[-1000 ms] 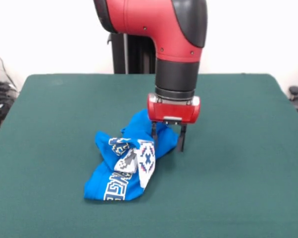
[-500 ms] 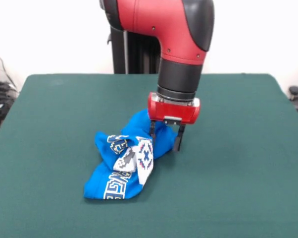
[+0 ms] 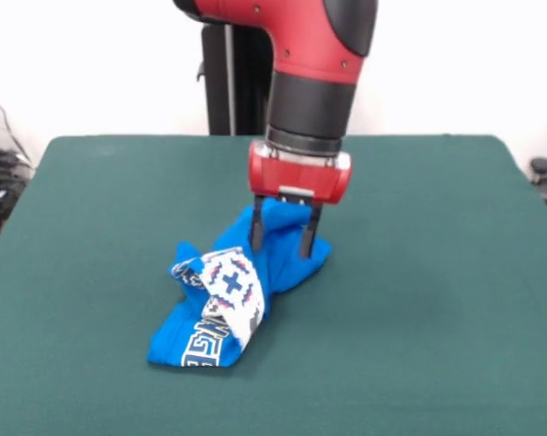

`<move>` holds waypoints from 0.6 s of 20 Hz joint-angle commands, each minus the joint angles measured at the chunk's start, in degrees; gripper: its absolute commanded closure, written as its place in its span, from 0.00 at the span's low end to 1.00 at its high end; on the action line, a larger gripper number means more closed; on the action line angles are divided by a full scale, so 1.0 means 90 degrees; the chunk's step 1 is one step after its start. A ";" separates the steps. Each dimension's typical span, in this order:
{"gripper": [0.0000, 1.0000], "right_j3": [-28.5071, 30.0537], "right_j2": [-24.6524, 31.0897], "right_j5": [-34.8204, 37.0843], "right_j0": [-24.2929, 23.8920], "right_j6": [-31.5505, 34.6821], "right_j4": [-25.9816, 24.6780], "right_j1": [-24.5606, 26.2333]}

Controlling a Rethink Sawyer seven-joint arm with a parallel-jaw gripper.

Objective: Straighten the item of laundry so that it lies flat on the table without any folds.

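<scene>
front view: my hand (image 3: 283,237) hangs down at a slight tilt from my red and black arm (image 3: 307,68) over the middle of the green counter (image 3: 437,300). its two dark fingers (image 3: 256,229) are spread, not clenched, and the top fold of the blue shirt (image 3: 242,295) rises between them, touching them or nearly so; i cannot tell whether they pinch it. the rest of the shirt lies crumpled below my hand and off toward the picture's left and the near edge of the counter. a white patterned flap is turned up just beside my hand on that side, and a band of lettering runs along the shirt's nearest end.
</scene>
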 commanded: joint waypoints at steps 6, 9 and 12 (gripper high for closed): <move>0.00 0.1280 0.0405 0.0875 0.0152 0.1106 -0.0020 -0.0704; 0.00 0.1360 0.0102 0.0450 0.0432 0.1295 -0.0040 -0.0547; 0.00 0.1347 -0.0237 -0.0146 0.0740 0.1527 0.0014 -0.0175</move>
